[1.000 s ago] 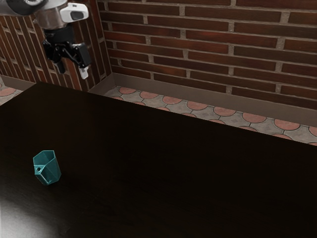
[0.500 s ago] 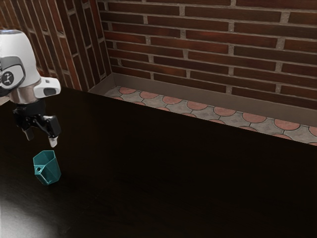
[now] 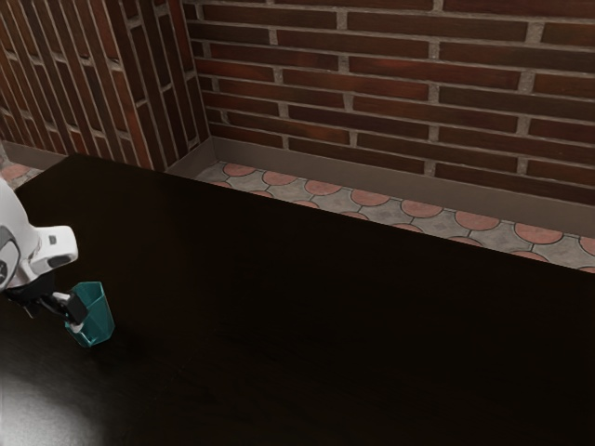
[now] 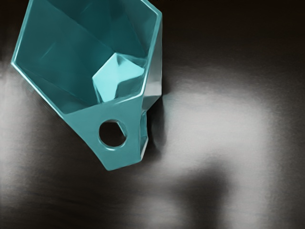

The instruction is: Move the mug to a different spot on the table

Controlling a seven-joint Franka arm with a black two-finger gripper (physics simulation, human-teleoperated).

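A teal faceted mug [image 3: 94,310] stands upright on the dark table [image 3: 307,297] near the exterior view's left edge. In the wrist view the mug [image 4: 90,62] lies to the upper left, its mouth open toward the camera and its flat handle tab [image 4: 125,148] with a round hole pointing toward the camera's lower side. My gripper [image 3: 52,312] is low at the mug's handle side, open, with one white-tipped finger [image 3: 73,321] against the mug's left edge. Whether the other finger touches the mug cannot be told.
A brick wall [image 3: 390,84] runs behind the table, with a strip of tiled floor [image 3: 409,209] between them. The dark tabletop stretches wide toward the exterior view's right of the mug. A pale glare lies on the table's near left corner [image 3: 37,409].
My arm has dropped from high by the wall down and to the exterior view's left, ending beside the mug at its level. The mug has stayed where it was.
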